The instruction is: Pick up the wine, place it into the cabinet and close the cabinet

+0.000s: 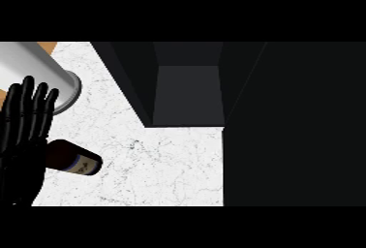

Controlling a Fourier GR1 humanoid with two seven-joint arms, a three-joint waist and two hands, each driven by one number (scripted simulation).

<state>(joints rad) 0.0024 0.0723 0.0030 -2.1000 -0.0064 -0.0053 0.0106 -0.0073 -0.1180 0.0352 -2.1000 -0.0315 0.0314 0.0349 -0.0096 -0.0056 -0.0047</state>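
**Wine bottle stands beside robot's left hand, cabinet stands open**

A dark cabinet (286, 121) fills the right side and upper middle of the head view, its open compartment (187, 94) showing a grey floor between two dark side walls. The door cannot be told apart from the dark mass at the right.

A white marbled counter (164, 164) spreads out in front of the cabinet and along its left side, reaching the lower left of the view.

At the upper left, a large grey cylinder (43, 68) slants across the corner, its round end resting over the counter's edge; a sliver of orange-brown surface (47, 46) shows just behind it.

The left hand (22, 140) rises along the view's left edge, black fingers (28, 99) straight, spread and pointing up, holding nothing.

The wine bottle (71, 159) sits just right of that hand, low on the counter, its dark body upright and a pale label with blue markings facing the lower right. Its neck is hidden behind the hand; whether they touch cannot be told. The bottle is well apart from the open compartment.
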